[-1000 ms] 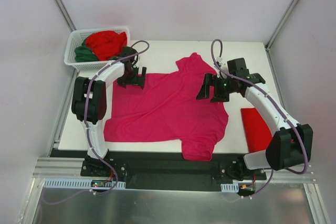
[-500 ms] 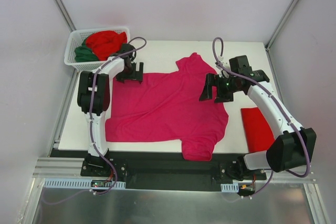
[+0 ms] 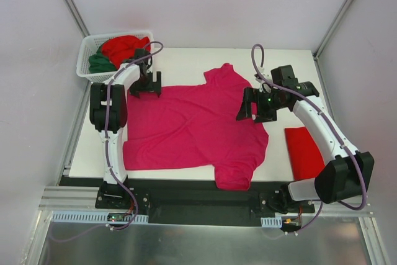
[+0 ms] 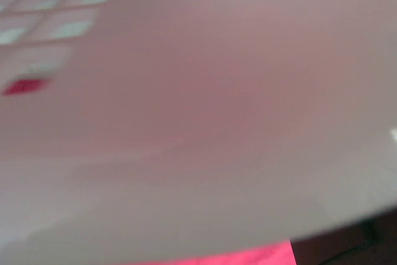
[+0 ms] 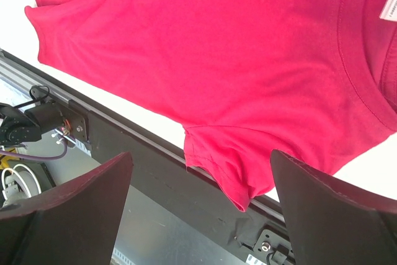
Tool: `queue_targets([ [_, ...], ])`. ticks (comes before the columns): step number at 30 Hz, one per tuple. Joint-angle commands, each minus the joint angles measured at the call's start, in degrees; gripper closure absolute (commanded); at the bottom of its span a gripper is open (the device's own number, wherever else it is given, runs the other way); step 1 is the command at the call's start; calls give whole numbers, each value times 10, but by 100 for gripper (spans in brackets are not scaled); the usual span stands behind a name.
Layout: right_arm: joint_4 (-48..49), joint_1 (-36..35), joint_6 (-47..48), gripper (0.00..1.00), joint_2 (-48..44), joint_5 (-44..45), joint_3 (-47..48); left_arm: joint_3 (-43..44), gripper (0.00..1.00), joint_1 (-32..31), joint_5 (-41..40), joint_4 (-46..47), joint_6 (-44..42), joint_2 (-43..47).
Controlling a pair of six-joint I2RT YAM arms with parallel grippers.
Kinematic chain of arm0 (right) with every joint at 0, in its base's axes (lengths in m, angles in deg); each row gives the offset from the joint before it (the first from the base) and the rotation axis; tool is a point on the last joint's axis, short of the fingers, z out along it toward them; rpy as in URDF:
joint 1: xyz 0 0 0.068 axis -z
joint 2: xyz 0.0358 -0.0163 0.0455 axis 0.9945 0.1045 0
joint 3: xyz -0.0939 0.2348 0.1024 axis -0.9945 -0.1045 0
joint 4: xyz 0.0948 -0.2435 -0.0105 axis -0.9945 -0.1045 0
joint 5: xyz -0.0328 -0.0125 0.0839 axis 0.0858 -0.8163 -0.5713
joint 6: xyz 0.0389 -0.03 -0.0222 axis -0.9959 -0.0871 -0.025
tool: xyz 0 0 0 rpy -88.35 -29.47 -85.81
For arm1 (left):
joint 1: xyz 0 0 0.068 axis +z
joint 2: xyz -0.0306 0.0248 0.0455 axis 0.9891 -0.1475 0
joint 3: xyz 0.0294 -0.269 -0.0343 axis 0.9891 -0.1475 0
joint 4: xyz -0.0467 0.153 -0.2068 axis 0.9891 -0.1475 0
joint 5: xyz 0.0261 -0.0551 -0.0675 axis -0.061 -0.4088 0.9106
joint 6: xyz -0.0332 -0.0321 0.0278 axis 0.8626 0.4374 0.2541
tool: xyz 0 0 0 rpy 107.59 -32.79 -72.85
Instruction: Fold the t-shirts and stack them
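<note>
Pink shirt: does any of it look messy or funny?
Yes. The pink shirt lies crooked on the table. One sleeve droops over the near edge onto the black rail instead of lying flat.

Your table (image 3: 186, 60) is a white rectangular top. The magenta-pink t-shirt (image 3: 192, 128) lies spread flat across most of its middle, hem toward the left and neck toward the right. One sleeve points to the far side and the other droops over the near edge onto the black rail (image 3: 186, 185). A folded red t-shirt (image 3: 304, 150) lies near the right edge, beside the pink one, with a strip of bare white top between them. At the far left corner sits the white lattice basket (image 3: 99, 77), which seems to jut past the corner.
</note>
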Motion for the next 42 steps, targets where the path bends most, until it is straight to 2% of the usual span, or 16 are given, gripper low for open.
queue_targets([
  [1, -19, -3, 1, 4, -15, 10, 13, 30, 1, 31, -5, 18, -31, -43],
  [11, -41, -3, 7, 4, -58, 25, -17, 70, 1, 39, -10, 8, -24, -65],
  [15, -36, -3, 6, 4, -70, 27, -32, 84, 1, 38, -39, 6, -23, -29],
  [18, -26, -3, 4, 4, -68, 30, -45, 90, 1, 37, -23, 5, -6, 22],
  [20, -18, -2, 4, 4, -66, 38, -58, 73, 1, 31, -11, 1, 18, 77],
  [21, -11, -3, 5, 4, -59, 42, -62, 63, 1, 29, 21, -1, 25, 97],
  [26, 3, -3, 18, 4, 7, 71, -36, -62, 1, -19, 90, -25, 90, 258],
  [31, 22, -2, 15, 4, 128, 75, 112, -214, 1, -87, 91, -28, 118, 474],
  [33, 21, -3, 13, 4, 200, 73, 158, -249, 1, -88, 146, -37, 162, 541],
  [35, 22, -3, 11, 4, 265, 67, 224, -300, 1, -92, 185, -37, 205, 582],
  [37, 28, -6, 8, 4, 302, 60, 281, -354, 1, -94, 190, -37, 247, 644],
  [42, 41, -19, 9, 4, 409, 31, 350, -414, 1, -95, 224, -39, 279, 756],
])
